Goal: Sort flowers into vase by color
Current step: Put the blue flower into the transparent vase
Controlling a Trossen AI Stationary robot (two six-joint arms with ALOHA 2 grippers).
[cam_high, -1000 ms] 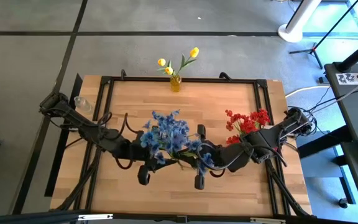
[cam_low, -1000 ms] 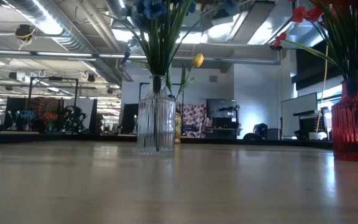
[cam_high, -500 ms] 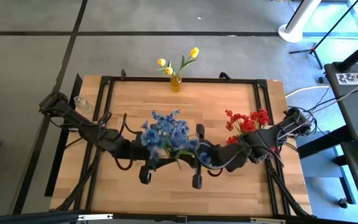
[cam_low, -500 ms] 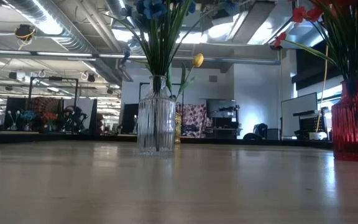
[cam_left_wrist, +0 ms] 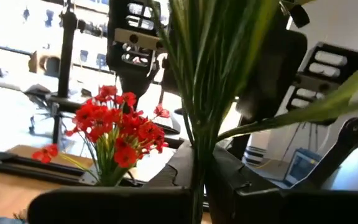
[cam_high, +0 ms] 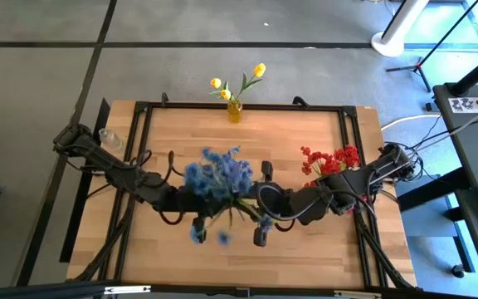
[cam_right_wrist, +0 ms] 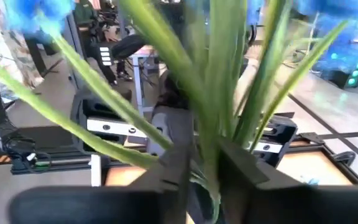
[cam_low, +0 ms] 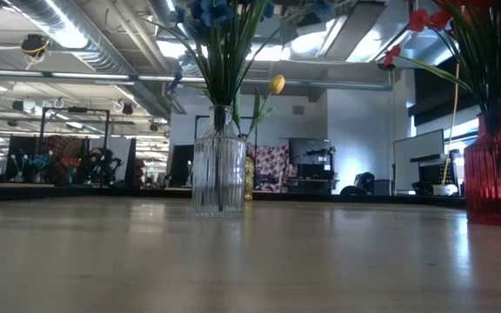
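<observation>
Left gripper (cam_high: 196,234) pinches blue flowers (cam_high: 214,176) at stems, blossoms just above. Right gripper (cam_high: 260,234) beside, fingers around same stems, grip unclear. Sprigs light, floppy; take low on stems.

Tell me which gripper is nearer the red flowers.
Right. The right gripper is only barely nearer the red flowers; both grippers are together at the blue flowers' stems, toward the table's middle.

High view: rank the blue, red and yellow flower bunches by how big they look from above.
1. Blue flowers, the widest spread.
2. Red flowers, a clearly smaller cluster.
3. Yellow flowers, a few small buds.
Arms overlap the blue bunch's edges, but the order holds.
</observation>
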